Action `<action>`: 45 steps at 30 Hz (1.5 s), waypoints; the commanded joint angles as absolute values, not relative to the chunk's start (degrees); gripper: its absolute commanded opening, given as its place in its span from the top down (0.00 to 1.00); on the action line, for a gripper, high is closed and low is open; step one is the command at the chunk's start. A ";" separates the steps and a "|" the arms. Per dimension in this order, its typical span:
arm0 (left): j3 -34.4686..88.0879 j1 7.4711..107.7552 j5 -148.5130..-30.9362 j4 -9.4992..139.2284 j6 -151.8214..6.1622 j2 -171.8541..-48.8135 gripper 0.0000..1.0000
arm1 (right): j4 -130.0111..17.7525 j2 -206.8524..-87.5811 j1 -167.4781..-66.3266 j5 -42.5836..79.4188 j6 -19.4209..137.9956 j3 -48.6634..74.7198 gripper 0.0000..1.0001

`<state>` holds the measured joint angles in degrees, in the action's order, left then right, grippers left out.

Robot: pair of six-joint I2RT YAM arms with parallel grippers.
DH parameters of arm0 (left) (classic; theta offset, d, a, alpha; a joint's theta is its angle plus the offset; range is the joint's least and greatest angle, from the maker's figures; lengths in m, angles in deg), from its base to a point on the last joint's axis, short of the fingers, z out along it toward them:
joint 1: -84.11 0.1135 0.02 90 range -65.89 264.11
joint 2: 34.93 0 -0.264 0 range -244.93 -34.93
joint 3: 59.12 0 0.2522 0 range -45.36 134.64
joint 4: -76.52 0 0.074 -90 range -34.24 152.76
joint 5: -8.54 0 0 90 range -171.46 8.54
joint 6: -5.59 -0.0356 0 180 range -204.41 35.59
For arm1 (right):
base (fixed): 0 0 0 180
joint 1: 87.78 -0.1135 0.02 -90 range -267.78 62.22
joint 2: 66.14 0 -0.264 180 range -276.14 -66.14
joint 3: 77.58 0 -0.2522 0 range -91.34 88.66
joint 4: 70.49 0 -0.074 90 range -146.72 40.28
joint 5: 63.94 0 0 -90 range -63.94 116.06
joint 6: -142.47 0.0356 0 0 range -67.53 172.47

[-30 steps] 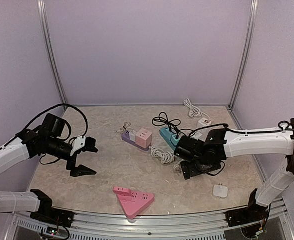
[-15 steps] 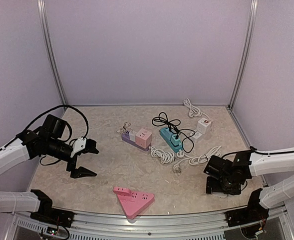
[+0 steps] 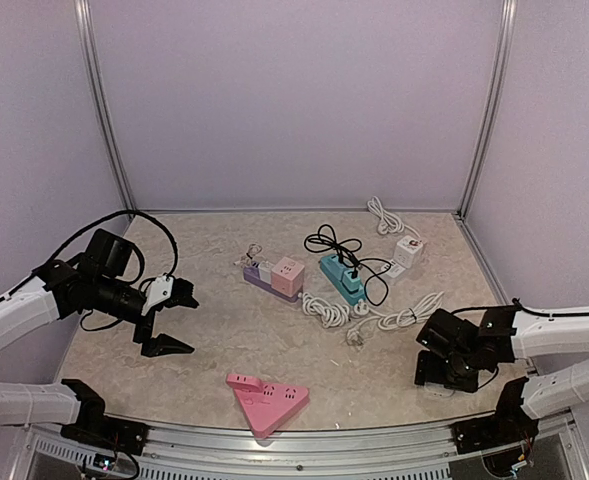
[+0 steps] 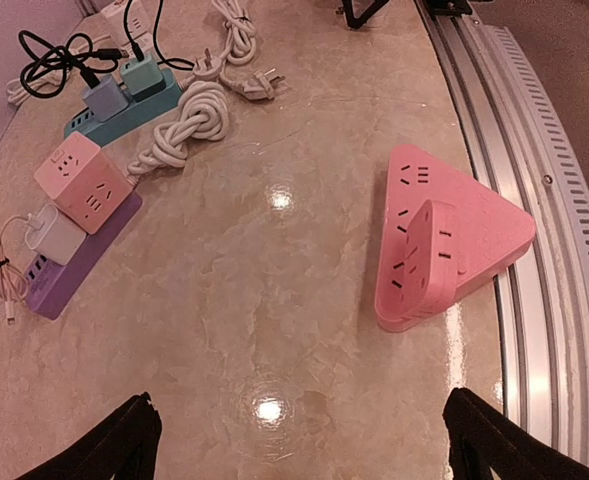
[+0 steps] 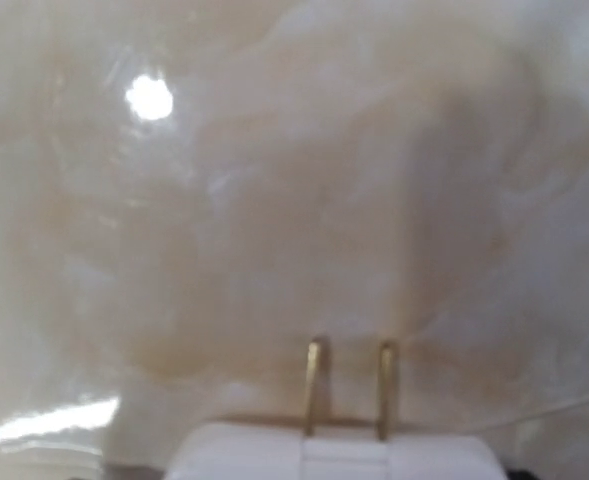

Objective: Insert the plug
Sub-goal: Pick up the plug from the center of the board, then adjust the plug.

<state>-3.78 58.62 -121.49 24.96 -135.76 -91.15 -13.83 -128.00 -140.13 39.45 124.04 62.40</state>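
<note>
Pick-up step: the right hand (image 3: 442,372) sits low over the white plug (image 5: 339,455) at the near right of the surface (image 3: 234,335) (how wide its fingers stand, I cannot tell). The left hand (image 3: 181,320) hangs wide, empty. Next: clamp the body, lift, line up a socket. Its prongs (image 5: 315,385) point away from the wrist; the body's long axis runs crosswise.

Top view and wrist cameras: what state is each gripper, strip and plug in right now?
Left gripper: open, empty, off the table.
White charger: unplugged, prongs bare.
Right gripper: low over the charger; grip unclear.
Pink triangular strip: sockets empty.
Teal strip: two plugs inserted.
Pink cube: visible sockets empty.
Purple strip: small white adapter seated in it.
</note>
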 commanded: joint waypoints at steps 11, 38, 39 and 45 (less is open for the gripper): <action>-4.15 58.36 -121.79 23.83 -137.21 -90.74 0.04 | -6.42 -135.02 -143.57 35.33 128.43 58.11 0.12; 39.59 51.05 -90.98 -23.95 -151.58 -90.97 0.01 | -20.49 -152.53 -152.52 -2.12 75.93 9.04 0.97; 42.15 47.80 -87.32 -23.71 -150.85 -90.53 0.01 | -20.28 -154.54 -153.01 -3.24 74.94 7.03 0.97; 41.49 25.79 -68.77 -17.42 -153.06 -86.73 0.01 | -17.21 -163.03 -156.34 -6.49 68.90 -5.23 0.98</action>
<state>43.19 36.13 -85.17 -10.82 -150.36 -88.42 -19.99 -159.89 -154.17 -1.47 75.76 0.35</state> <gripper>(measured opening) 0.987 0.616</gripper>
